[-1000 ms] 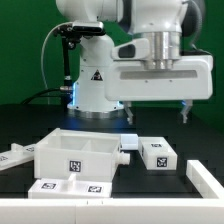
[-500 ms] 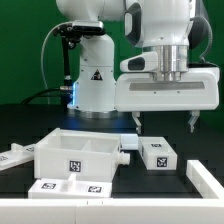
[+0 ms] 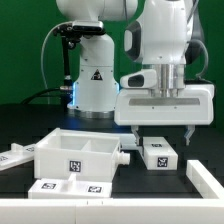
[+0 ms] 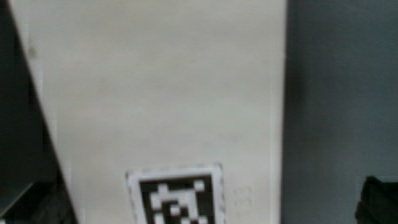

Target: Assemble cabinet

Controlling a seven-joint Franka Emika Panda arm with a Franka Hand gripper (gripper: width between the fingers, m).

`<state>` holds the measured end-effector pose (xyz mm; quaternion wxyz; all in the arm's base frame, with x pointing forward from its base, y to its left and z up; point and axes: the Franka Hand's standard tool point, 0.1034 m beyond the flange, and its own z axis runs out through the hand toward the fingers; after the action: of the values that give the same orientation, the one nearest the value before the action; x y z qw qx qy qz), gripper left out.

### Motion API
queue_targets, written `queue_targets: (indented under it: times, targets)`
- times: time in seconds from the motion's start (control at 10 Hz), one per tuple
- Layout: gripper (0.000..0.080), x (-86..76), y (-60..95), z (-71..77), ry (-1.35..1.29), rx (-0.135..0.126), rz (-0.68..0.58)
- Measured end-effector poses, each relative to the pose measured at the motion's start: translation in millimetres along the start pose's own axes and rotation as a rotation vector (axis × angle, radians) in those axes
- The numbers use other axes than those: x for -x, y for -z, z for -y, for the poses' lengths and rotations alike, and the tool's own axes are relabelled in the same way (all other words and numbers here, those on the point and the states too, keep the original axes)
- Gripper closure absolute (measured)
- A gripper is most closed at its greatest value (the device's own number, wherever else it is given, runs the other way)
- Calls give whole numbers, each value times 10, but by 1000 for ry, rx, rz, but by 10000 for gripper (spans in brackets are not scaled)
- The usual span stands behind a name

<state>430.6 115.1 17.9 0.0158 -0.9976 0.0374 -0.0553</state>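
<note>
The cabinet's compartmented white box stands on the black table at the exterior view's left of centre, behind a flat tagged panel. A small white tagged block lies just to the box's right. My gripper hangs directly over this block with its fingers spread wide on either side, holding nothing. In the wrist view the block's white top with its tag fills the picture. The dark fingertips show at the corners, apart from the block.
Another white panel lies at the exterior view's far left and one at the far right front. The white robot base with a triangle mark stands behind the box.
My gripper has come down and shifted to the exterior view's right, from well above the table to just over the small block. The parts have not moved.
</note>
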Motion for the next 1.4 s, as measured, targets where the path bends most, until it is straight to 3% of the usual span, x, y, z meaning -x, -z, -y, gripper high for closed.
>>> queue_targets:
  times: [0.4, 0.5, 0.6, 0.7, 0.9, 1.0, 1.2, 1.3, 1.4]
  targets:
    - [2, 20, -69, -26, 38, 4, -1]
    - [135, 21, -69, -24, 41, 4, -1]
    - [135, 21, -69, -23, 45, 4, -1]
    - [246, 21, -69, -23, 49, 4, -1]
    - [245, 24, -68, -21, 52, 4, -1]
    - [245, 125, -36, -28, 85, 4, -1]
    - [245, 396, 150, -234, 229, 11, 12]
    - [245, 354, 275, -415, 267, 15, 2]
    - [244, 413, 249, -646, 251, 23, 23]
